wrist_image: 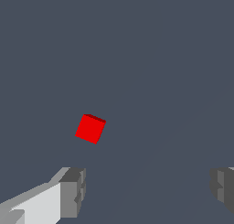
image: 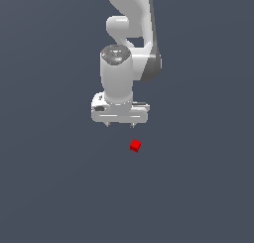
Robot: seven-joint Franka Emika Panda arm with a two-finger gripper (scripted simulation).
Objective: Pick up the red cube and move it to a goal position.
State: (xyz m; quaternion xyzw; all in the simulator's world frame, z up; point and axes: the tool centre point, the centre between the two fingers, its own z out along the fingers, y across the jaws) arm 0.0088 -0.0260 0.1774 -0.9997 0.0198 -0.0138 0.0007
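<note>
The red cube [image: 135, 146] is tiny and bright red and lies on the dark grey floor, turned at an angle. My gripper [image: 120, 125] hangs from the white head above it, a little toward the exterior view's left of the cube and apart from it. Its two short fingers are spread wide with nothing between them. In the wrist view the cube [wrist_image: 90, 128] lies ahead of the gripper [wrist_image: 148, 189], nearer to one grey fingertip [wrist_image: 73, 191] than to the other [wrist_image: 222, 187], outside the gap.
The white arm [image: 130, 43] rises from the gripper head to the top of the exterior view. The floor [image: 49, 187] is plain dark grey all round, with nothing else on it in view.
</note>
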